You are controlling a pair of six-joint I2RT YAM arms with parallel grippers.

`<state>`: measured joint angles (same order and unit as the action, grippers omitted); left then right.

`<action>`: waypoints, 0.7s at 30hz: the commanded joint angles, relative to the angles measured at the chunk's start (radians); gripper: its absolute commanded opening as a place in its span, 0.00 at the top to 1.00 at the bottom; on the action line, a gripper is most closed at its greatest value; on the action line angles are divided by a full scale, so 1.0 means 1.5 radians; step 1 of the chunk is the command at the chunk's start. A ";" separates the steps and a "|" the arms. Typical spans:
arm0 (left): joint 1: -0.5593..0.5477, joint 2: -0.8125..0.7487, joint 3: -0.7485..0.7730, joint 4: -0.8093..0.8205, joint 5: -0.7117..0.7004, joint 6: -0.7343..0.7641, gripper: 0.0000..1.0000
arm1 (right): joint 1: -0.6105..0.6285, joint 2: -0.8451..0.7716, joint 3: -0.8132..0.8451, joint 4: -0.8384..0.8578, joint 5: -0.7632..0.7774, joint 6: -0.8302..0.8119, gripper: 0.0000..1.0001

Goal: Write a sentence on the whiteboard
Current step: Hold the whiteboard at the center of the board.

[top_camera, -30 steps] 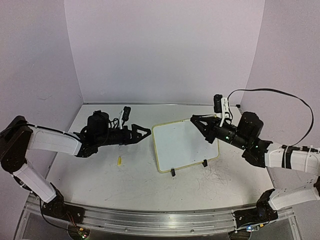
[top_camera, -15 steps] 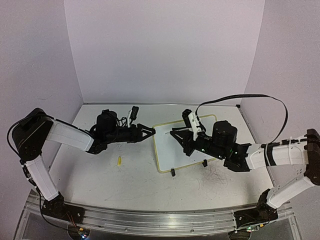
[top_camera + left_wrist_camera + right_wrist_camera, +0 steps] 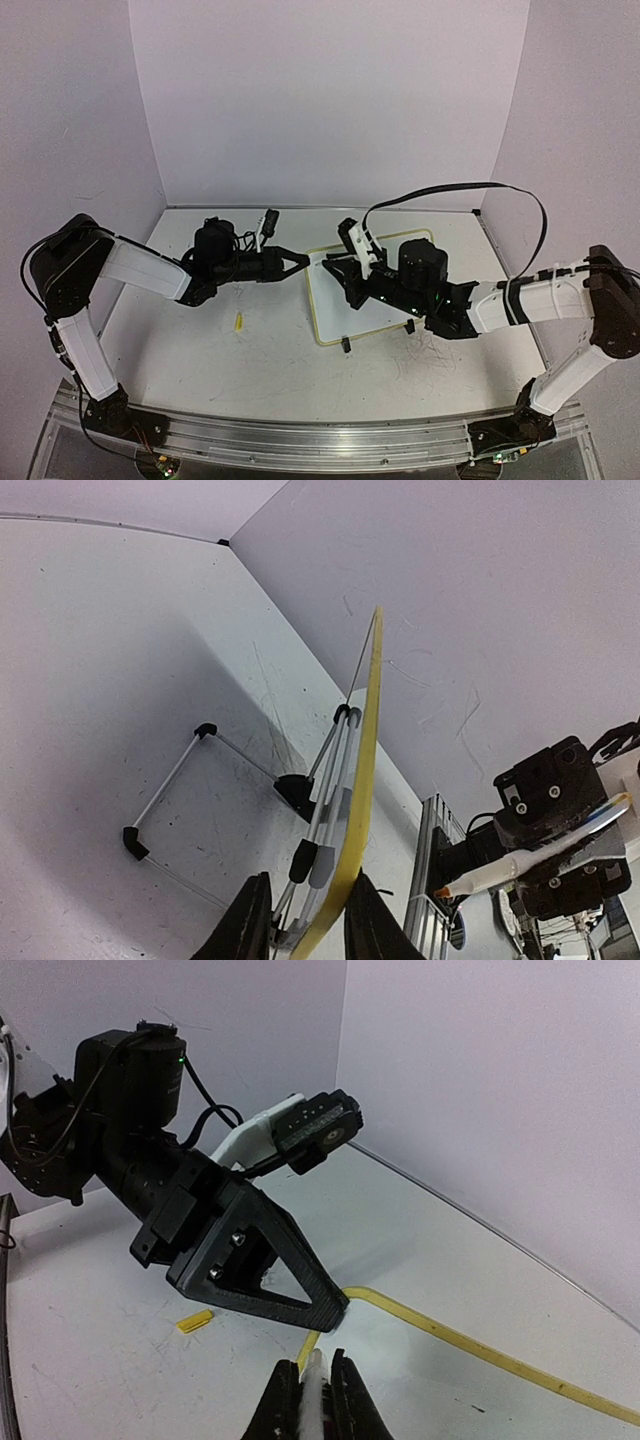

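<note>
The left gripper straddles the corner of the whiteboard with narrow jaws, seemingly to steady it; whether it presses, I cannot tell. The right gripper, clamped on a marker, hovers beside that corner to write.

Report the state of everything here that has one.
whiteboard: propped up at a tilt, blank
left gripper: closing on whiteboard's corner
right gripper: shut on marker
marker: held, uncapped
small yellow piece: lying loose beside whiteboard

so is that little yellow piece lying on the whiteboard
No, the little yellow piece lies on the tabletop, apart from the whiteboard and off to its left in the top view.
</note>
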<state>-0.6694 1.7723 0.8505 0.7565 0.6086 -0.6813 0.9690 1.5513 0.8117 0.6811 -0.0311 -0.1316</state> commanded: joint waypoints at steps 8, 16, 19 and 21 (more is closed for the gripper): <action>0.003 0.014 0.029 0.042 0.026 0.039 0.88 | 0.014 0.027 0.025 0.036 0.071 -0.023 1.00; 0.003 0.020 0.021 0.044 0.031 0.058 0.93 | 0.014 0.041 0.034 0.056 0.076 -0.019 1.00; 0.003 0.021 0.018 0.043 0.031 0.061 0.94 | 0.015 0.053 0.047 0.055 0.084 -0.019 1.00; 0.003 0.020 0.015 0.043 0.031 0.063 0.95 | 0.015 0.064 0.054 0.054 0.088 -0.018 1.00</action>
<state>-0.6685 1.7893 0.8589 0.7898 0.6361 -0.5924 0.9836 1.6152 0.8331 0.7085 0.0688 -0.1566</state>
